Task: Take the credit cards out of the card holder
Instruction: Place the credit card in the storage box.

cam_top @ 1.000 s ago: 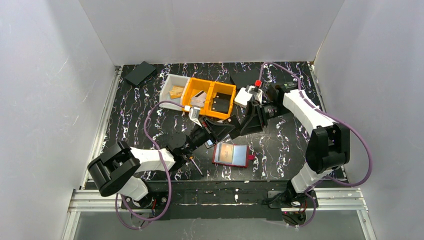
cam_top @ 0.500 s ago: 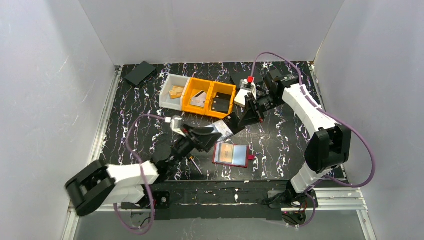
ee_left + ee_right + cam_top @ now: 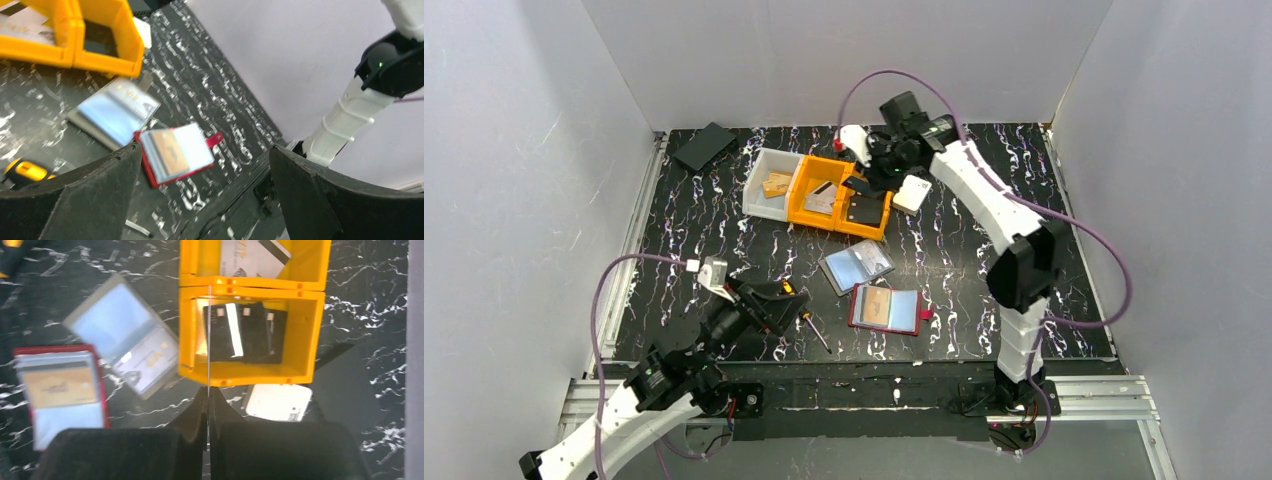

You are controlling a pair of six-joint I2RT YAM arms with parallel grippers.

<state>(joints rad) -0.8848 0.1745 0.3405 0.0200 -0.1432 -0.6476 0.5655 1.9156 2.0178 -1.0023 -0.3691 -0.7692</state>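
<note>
Your left arm (image 3: 604, 430) lies low, folded back at the elbow. Its wrist aims the left gripper (image 3: 204, 146) forward and a little downward. The jaws stand wide apart, with nothing between the fingers (image 3: 85, 195). Your right arm (image 3: 984, 195) rises from its base, bends at the elbow and reaches far forward and across towards your left side. The right gripper (image 3: 208, 390) points down. Its fingers (image 3: 192, 415) are pressed together on a thin credit card (image 3: 208, 340), which is edge-on and sticks out beyond the fingertips.
</note>
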